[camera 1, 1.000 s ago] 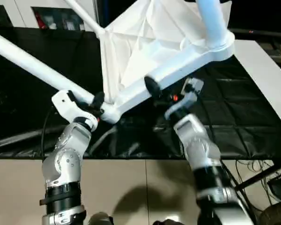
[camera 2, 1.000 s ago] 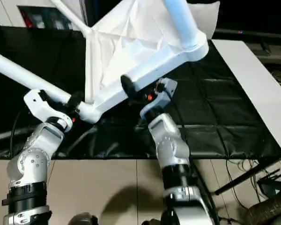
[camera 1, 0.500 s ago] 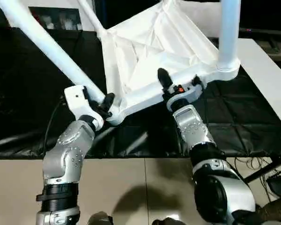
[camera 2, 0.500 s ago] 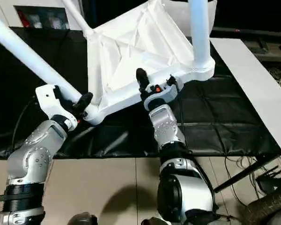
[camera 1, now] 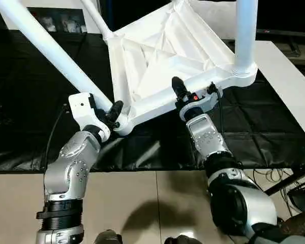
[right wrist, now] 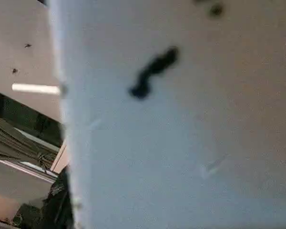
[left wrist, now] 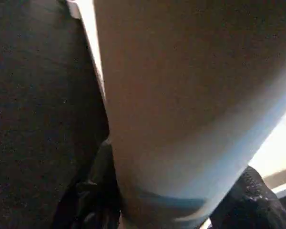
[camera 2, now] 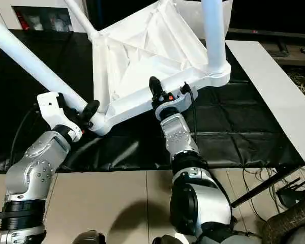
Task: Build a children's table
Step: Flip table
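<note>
The children's table [camera 1: 162,51] is all white and held tilted above the black cover, ribbed underside toward me. Three tube legs stand in its corner sockets. One leg [camera 1: 46,46] runs up to the far left, and my left gripper [camera 1: 108,108] is shut on it just above the near corner socket [camera 1: 123,124]. In the left wrist view that leg [left wrist: 190,109] sits between the dark fingers [left wrist: 93,200]. My right gripper [camera 1: 185,96] is shut on the near rim [camera 1: 157,104], with one black finger [camera 1: 177,86] lying over the rim. Another leg [camera 1: 245,30] stands nearly upright at the right corner.
The black-covered work surface [camera 1: 274,127] lies under the table. A white board [camera 1: 295,86] runs along its right side. Cables and a black stand [camera 1: 295,188] lie on the floor at the lower right. Beige floor [camera 1: 142,203] lies between my arms.
The table has swung so the right leg stands nearly upright. My right gripper has come down to the near rim and closed round it. My left gripper has moved with its leg.
</note>
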You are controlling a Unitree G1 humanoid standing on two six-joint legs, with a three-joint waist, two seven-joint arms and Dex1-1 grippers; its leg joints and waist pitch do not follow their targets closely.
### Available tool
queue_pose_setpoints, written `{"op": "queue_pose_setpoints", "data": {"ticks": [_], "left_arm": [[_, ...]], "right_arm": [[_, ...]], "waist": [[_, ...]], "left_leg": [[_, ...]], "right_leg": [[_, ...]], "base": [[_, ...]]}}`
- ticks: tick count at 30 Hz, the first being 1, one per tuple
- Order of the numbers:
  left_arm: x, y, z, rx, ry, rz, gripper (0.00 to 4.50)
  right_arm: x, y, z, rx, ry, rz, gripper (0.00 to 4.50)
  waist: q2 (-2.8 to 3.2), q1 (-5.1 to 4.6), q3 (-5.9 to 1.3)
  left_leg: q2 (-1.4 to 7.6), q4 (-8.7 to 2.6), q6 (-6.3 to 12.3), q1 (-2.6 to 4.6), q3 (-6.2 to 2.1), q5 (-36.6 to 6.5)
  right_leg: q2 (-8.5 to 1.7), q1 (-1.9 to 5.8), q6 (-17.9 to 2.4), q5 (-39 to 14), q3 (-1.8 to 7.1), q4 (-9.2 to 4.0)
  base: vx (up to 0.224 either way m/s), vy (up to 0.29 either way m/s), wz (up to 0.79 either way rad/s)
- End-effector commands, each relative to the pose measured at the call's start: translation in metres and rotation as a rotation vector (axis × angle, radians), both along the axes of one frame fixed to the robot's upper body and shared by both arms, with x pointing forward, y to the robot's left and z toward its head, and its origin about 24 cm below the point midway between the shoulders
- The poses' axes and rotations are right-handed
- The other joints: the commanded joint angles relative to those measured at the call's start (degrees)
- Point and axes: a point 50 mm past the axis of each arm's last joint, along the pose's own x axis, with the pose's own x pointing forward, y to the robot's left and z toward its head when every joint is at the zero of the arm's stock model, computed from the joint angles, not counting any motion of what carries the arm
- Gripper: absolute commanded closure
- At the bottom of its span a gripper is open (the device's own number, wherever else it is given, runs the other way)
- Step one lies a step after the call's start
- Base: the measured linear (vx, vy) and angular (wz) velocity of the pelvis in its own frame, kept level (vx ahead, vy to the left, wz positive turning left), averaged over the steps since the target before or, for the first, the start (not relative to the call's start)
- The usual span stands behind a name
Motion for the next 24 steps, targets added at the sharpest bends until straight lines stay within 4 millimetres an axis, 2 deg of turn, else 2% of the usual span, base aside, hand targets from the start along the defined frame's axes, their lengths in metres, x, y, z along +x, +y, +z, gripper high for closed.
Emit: {"op": "queue_pose_setpoints", "data": {"ticks": [1,2,4,8,9,10,11,13,15,16,18,20,22,24], "left_arm": [[-0.009,-0.012,-0.035,0.017,0.161,-0.073,2.15],[-0.010,-0.007,-0.033,0.025,0.142,-0.082,1.80],[-0.010,-0.003,-0.031,0.030,0.123,-0.079,1.80],[-0.011,0.007,-0.024,0.019,0.067,-0.090,1.80],[-0.013,0.009,-0.023,0.018,0.055,-0.106,1.72],[-0.013,0.009,-0.023,0.018,0.055,-0.106,1.40],[-0.014,0.010,-0.023,0.018,0.049,-0.117,1.40],[-0.018,0.022,-0.022,0.004,0.009,-0.114,1.34],[-0.022,0.035,-0.024,0.009,-0.004,-0.089,1.38],[-0.023,0.039,-0.024,0.008,-0.012,-0.085,1.17],[-0.030,0.046,-0.025,0.025,-0.026,-0.130,0.96],[-0.036,0.051,-0.026,0.050,-0.030,-0.181,1.00],[-0.049,0.057,-0.016,0.133,-0.060,-0.302,1.00],[-0.055,0.060,-0.005,0.160,-0.078,-0.363,0.69]], "right_arm": [[0.009,0.014,0.049,0.014,-0.219,0.051,2.22],[0.010,0.012,0.050,0.011,-0.220,0.045,2.28],[0.011,0.011,0.051,0.012,-0.220,0.040,2.44],[0.013,0.007,0.053,0.015,-0.214,0.016,2.50],[0.014,0.005,0.053,0.016,-0.212,0.003,2.50],[0.014,0.005,0.053,0.016,-0.212,0.003,2.51],[0.014,0.003,0.054,0.016,-0.211,-0.005,2.51],[0.017,-0.004,0.058,0.009,-0.218,-0.045,2.51],[0.018,-0.011,0.062,0.006,-0.222,-0.082,2.52],[0.019,-0.015,0.063,0.007,-0.223,-0.101,2.52],[0.019,-0.023,0.066,-0.034,-0.240,-0.134,2.52],[0.019,-0.029,0.069,-0.106,-0.261,-0.159,2.52],[0.019,-0.043,0.075,-0.246,-0.274,-0.218,2.52],[0.018,-0.051,0.077,-0.349,-0.266,-0.251,2.52]], "waist": [[0.51,0.26,-5.15],[0.49,0.23,-5.19],[0.41,0.14,-5.27],[0.30,0.04,-5.35],[0.25,-0.08,-5.38],[0.42,-0.07,-5.44],[0.52,0.07,-5.57],[0.17,-0.01,-5.88],[0.20,-0.02,-5.81],[0.22,-0.04,-5.55],[0.27,0.04,-5.38],[0.30,-0.05,-5.28],[0.31,0.02,-4.94],[0.53,0.28,-4.66]], "left_leg": [[1.97,-2.88,6.71,0.37,-0.28,4.04],[1.95,-2.81,6.97,0.37,-0.29,4.51],[1.91,-2.71,7.65,0.31,-0.27,5.39],[1.88,-2.56,8.57,0.25,-0.22,6.30],[1.78,-2.49,8.76,0.21,-0.13,6.35],[1.88,-2.44,8.94,0.25,-0.14,6.75],[1.98,-2.35,8.92,0.37,-0.12,7.12],[1.74,-1.91,10.19,0.09,-0.18,11.00],[1.65,-1.72,11.26,-0.12,-0.09,11.86],[1.78,-1.80,11.52,-0.04,0.04,10.76],[1.92,-1.92,11.08,-0.02,0.06,8.81],[1.95,-2.06,10.37,0.05,0.10,7.67],[2.05,-2.24,9.53,0.34,0.13,7.29],[2.15,-2.32,8.67,0.62,0.18,7.30]], "right_leg": [[-4.58,4.11,-15.98,10.91,3.05,-2.69],[-4.53,4.08,-16.15,11.67,3.04,-2.57],[-4.50,4.07,-16.42,12.57,3.01,-2.42],[-4.50,4.03,-17.04,13.35,2.96,-2.24],[-4.45,3.98,-16.94,13.13,3.00,-2.23],[-4.46,3.88,-17.05,13.35,3.00,-2.19],[-4.47,3.82,-17.29,13.99,2.97,-2.10],[-4.11,3.75,-17.89,18.88,2.80,-1.38],[-4.04,3.50,-18.04,20.64,2.82,-1.21],[-4.03,3.28,-18.07,19.56,2.82,-1.41],[-4.19,3.24,-17.85,16.76,2.86,-1.63],[-4.06,3.12,-17.13,14.27,2.84,-1.71],[-3.89,2.86,-16.14,12.63,2.89,-1.86],[-3.70,2.48,-15.38,11.87,2.87,-1.86]], "base": [[0.000,0.000,0.00],[0.000,0.000,0.00],[0.000,0.000,0.00],[0.000,0.000,0.00],[0.000,0.000,0.00],[0.000,0.000,0.00],[0.000,0.000,0.00],[0.000,0.000,0.00],[0.000,0.000,0.00],[0.000,0.000,0.00],[0.000,0.000,0.00],[0.000,0.000,0.00],[0.000,0.000,0.00],[0.000,0.000,0.00]]}}
